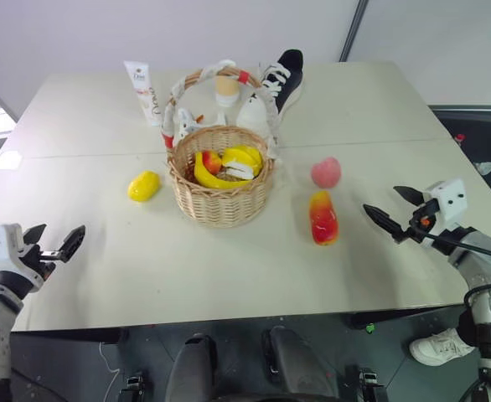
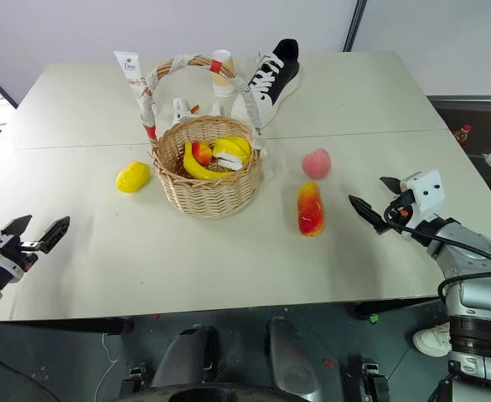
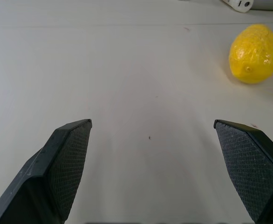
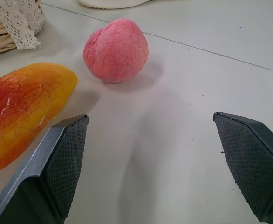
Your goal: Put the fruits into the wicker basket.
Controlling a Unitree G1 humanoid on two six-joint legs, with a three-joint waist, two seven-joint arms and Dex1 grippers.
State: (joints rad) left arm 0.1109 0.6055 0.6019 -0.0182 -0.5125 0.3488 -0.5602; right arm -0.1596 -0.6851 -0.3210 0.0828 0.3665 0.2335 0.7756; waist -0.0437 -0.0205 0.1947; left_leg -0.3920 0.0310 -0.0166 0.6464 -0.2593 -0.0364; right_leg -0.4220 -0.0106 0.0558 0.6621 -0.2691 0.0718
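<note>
Both pincers, left (image 1: 54, 244) and right (image 1: 394, 208), hang wide apart, empty. Basket (image 1: 220, 197) has a banana (image 1: 208, 177); lemon (image 1: 143, 186), peach (image 1: 326, 172), mango (image 1: 323, 218) sit on the worktop (image 1: 229, 268). Probably right reaches for mango next.

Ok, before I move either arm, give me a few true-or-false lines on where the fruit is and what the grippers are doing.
1. The lemon lies on the table beside the wicker basket, on the robot's left of it. True.
2. The mango is already inside the basket. False: it lies on the table on the robot's right of the basket, near the peach.
3. A banana is in the basket. True.
4. The right gripper is shut on the peach. False: it is open and holds nothing.
5. The left gripper is open and holds nothing. True.
6. The basket is tipped on its side. False: it stands upright.
</note>
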